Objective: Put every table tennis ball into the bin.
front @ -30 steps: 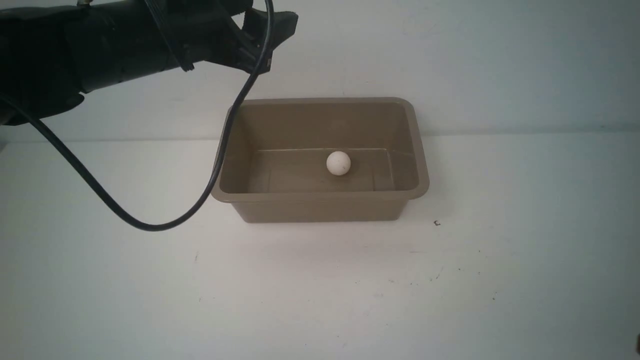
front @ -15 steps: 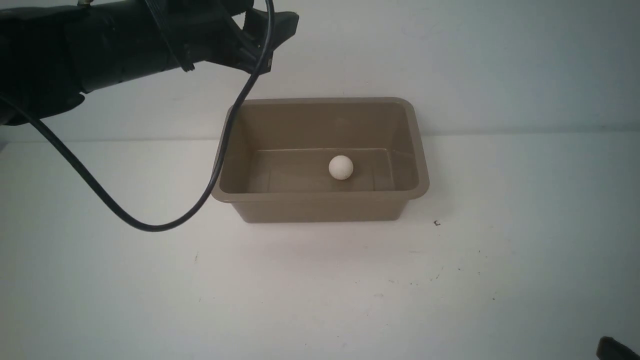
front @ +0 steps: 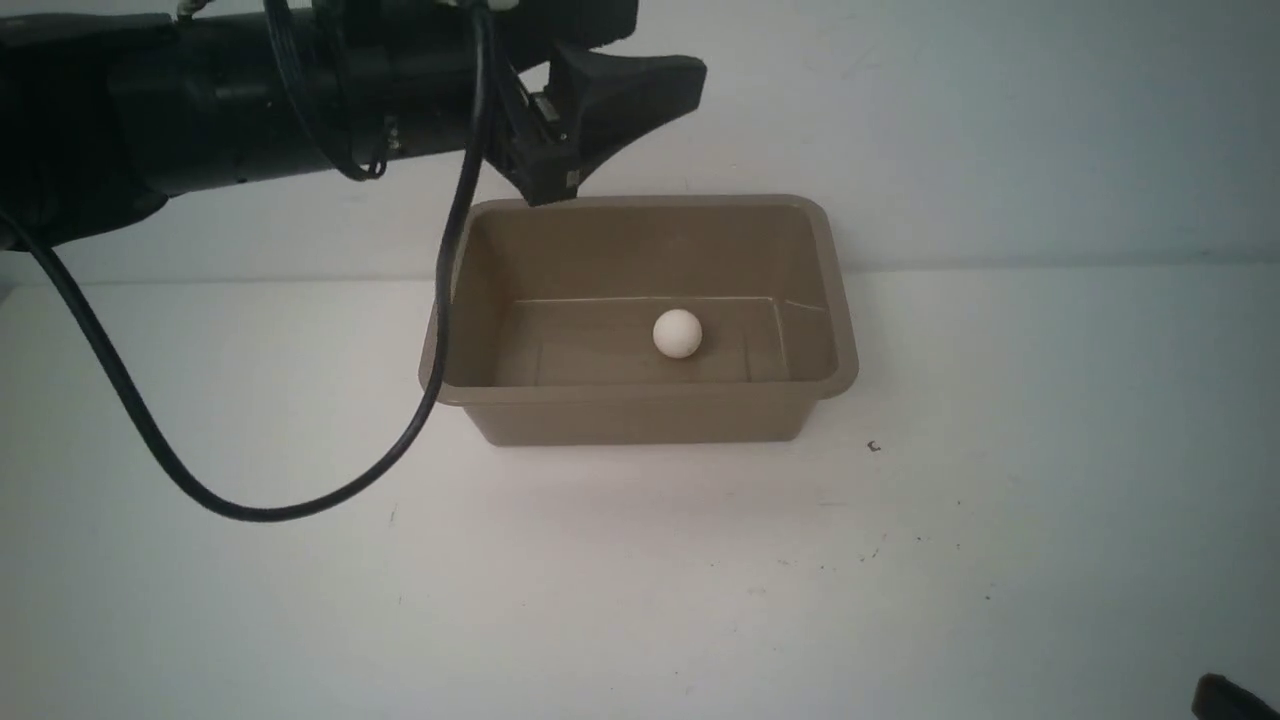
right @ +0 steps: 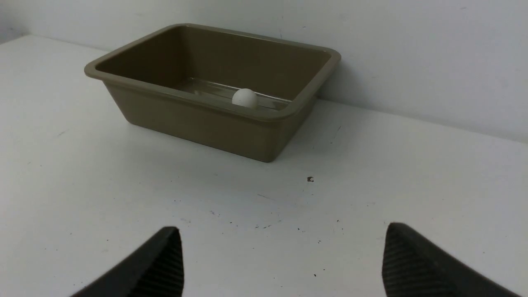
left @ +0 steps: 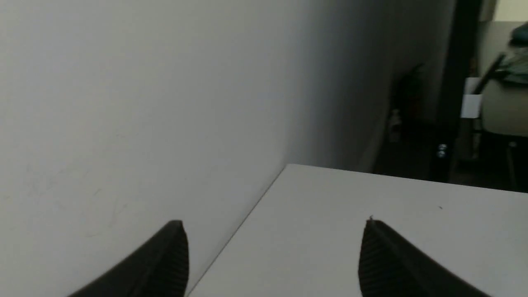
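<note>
The taupe bin (front: 640, 393) stands on the white table against the back wall. One white table tennis ball (front: 677, 333) lies on its floor, a little right of the middle. My left gripper (front: 610, 100) hovers above the bin's back left corner, open and empty. In the left wrist view the left gripper (left: 274, 225) shows only wall and bare table between its fingers. In the right wrist view my right gripper (right: 282, 231) is open and empty, well above the table. It faces the bin (right: 198, 123) and the ball (right: 244, 98). Only its dark tip (front: 1232, 695) shows at the front view's lower right corner.
A black cable (front: 250, 510) hangs from the left arm and loops down past the bin's left rim and back up to the arm. The wall rises right behind the bin. A small dark speck (front: 874, 446) lies on the table right of the bin. The table's right edge (left: 412, 177) shows in the left wrist view.
My left arm has swung right, so its gripper is now above the bin's back left corner. The ball has shifted slightly on the bin's floor. The right gripper's tip came into view.
</note>
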Available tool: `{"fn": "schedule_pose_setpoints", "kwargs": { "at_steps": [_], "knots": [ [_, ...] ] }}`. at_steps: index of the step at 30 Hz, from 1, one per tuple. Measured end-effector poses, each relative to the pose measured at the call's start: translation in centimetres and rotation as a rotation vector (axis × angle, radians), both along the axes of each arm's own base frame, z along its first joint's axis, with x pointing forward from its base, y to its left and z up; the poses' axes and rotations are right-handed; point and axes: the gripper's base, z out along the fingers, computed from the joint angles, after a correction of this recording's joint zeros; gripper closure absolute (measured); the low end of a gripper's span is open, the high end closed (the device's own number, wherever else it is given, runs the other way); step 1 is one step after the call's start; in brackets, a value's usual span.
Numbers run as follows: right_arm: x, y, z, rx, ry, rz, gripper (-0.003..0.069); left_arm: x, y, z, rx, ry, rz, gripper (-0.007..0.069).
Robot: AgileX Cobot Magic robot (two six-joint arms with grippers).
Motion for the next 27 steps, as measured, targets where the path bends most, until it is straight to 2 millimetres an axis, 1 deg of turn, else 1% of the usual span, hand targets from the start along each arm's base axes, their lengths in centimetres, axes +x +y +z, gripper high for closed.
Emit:
{"fn": "schedule_pose_setpoints", "kwargs": {
  "at_steps": [9, 13, 15, 16, 18, 19, 20, 22, 23, 24, 25, 26, 27],
  "knots": [
    [0.0, 0.0, 0.0, 0.000, 0.000, 0.000, 0.0070, -0.4, 0.0, 0.1, -0.035, 0.058, -0.045, 0.0125],
    [0.0, 0.0, 0.0, 0.000, 0.000, 0.000, 0.0070, -0.2, 0.0, 1.3, -0.033, 0.011, -0.047, 0.0125],
    [0.0, 0.0, 0.0, 0.000, 0.000, 0.000, 0.0071, -0.2, -0.1, 3.0, -0.023, -0.026, -0.046, 0.0125],
    [0.0, 0.0, 0.0, 0.000, 0.000, 0.000, 0.0071, -0.4, -0.1, 3.5, -0.014, -0.030, -0.044, 0.0125],
    [0.0, 0.0, 0.0, 0.000, 0.000, 0.000, 0.0071, -0.5, 0.0, 4.0, 0.022, 0.000, -0.028, 0.0125],
    [0.0, 0.0, 0.0, 0.000, 0.000, 0.000, 0.0071, -0.8, 0.3, 4.4, 0.055, 0.044, 0.005, 0.0125],
    [0.0, 0.0, 0.0, 0.000, 0.000, 0.000, 0.0071, -0.9, 0.6, 4.6, 0.079, 0.088, 0.042, 0.0125],
    [0.0, 0.0, 0.0, 0.000, 0.000, 0.000, 0.0071, -1.5, 2.1, 5.0, 0.131, 0.205, 0.155, 0.0125],
    [0.0, 0.0, 0.0, 0.000, 0.000, 0.000, 0.0071, -1.4, 2.2, 4.9, 0.154, 0.198, 0.161, 0.0125],
    [0.0, 0.0, 0.0, 0.000, 0.000, 0.000, 0.0071, -2.0, 3.0, 5.0, 0.200, 0.250, 0.220, 0.0125],
    [0.0, 0.0, 0.0, 0.000, 0.000, 0.000, 0.0071, -3.4, 4.5, 5.5, 0.272, 0.328, 0.320, 0.0125],
    [0.0, 0.0, 0.0, 0.000, 0.000, 0.000, 0.0071, -3.7, 4.6, 5.6, 0.281, 0.338, 0.332, 0.0125],
    [0.0, 0.0, 0.0, 0.000, 0.000, 0.000, 0.0071, -6.0, 6.2, 6.5, 0.335, 0.404, 0.444, 0.0125]
  ]
}}
